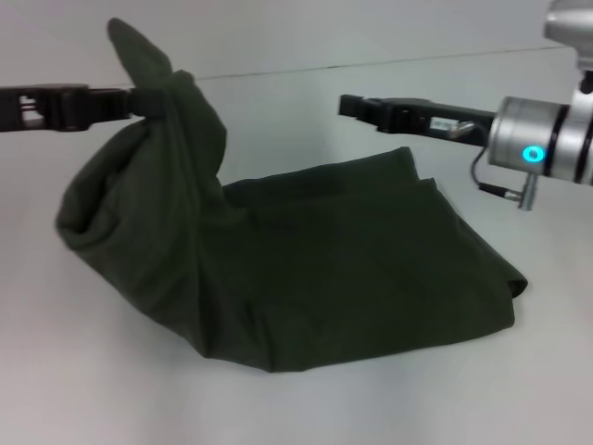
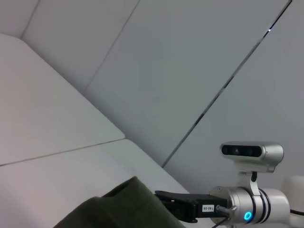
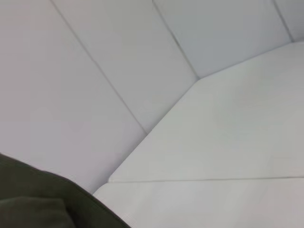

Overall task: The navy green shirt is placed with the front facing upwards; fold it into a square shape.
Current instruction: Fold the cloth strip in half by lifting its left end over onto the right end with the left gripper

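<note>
Head view: our left gripper (image 1: 139,102), clamped on the navy green shirt (image 1: 306,269), lifts its nine-o'clock edge mid-fold, next carrying it toward three o'clock, where our right gripper (image 1: 357,106) hovers, its grip state unclear.

The left gripper (image 1: 139,102) has its fingertips buried in bunched cloth of the navy green shirt (image 1: 306,269), whose chest letters and collar label stay hidden.

We see a plain dark olive-green shirt (image 1: 306,269), with no print showing, on a white table (image 1: 111,389). Our black left gripper (image 1: 139,102) contrasts with it, and behind our black right gripper (image 1: 357,107) the silver wrist (image 1: 542,139) carries a glowing cyan ring.
</note>
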`<state>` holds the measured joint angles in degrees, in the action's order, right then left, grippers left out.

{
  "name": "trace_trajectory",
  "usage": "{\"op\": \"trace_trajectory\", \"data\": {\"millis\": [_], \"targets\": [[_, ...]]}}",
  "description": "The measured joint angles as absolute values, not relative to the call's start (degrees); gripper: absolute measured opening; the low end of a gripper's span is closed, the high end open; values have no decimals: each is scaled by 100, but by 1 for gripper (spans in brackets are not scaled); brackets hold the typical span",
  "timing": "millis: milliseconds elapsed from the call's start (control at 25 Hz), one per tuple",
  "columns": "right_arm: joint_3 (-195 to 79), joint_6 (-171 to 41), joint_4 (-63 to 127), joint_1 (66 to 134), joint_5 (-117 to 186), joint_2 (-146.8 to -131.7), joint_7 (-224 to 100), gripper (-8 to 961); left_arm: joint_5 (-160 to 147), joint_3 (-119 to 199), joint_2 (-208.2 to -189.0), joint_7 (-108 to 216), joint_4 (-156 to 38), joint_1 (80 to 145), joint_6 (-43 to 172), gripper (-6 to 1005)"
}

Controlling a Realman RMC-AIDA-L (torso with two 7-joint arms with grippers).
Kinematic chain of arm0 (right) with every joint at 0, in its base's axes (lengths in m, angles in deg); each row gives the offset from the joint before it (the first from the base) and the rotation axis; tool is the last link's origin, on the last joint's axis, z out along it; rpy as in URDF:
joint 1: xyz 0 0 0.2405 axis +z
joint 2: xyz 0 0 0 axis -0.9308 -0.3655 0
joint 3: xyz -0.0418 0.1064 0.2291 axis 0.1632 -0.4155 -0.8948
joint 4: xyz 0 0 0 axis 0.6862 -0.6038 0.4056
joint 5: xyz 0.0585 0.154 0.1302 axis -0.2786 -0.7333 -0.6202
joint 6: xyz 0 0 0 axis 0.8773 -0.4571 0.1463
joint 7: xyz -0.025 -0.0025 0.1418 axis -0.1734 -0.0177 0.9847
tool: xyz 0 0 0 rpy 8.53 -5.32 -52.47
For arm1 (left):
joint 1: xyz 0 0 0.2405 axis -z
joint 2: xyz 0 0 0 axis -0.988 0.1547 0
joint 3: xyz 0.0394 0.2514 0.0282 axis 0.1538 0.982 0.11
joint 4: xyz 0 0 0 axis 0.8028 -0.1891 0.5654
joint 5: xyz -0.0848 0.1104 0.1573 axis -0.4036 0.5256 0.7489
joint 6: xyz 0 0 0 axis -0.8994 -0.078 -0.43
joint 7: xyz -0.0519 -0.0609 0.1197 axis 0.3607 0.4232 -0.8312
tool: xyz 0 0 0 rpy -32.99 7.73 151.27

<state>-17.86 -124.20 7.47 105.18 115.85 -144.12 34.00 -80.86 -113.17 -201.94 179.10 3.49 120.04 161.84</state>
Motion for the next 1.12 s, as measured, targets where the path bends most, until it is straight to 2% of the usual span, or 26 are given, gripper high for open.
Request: {"op": "trace_trajectory", "data": {"millis": [480, 760, 1120], "targets": [[-2115, -13052, 709, 10212, 11579, -14011, 3402, 4, -8131, -10776, -20748, 18211, 272, 12231, 15395, 19], [-2319, -13245, 638, 10044, 11576, -13754, 3484, 3, -8707, -10041, -20770, 18268, -65, 12262, 14802, 20], [-2397, -13352, 508, 9929, 11609, -13631, 3627, 3, -9139, -9297, -20780, 18241, -473, 12294, 14235, 20]]}}
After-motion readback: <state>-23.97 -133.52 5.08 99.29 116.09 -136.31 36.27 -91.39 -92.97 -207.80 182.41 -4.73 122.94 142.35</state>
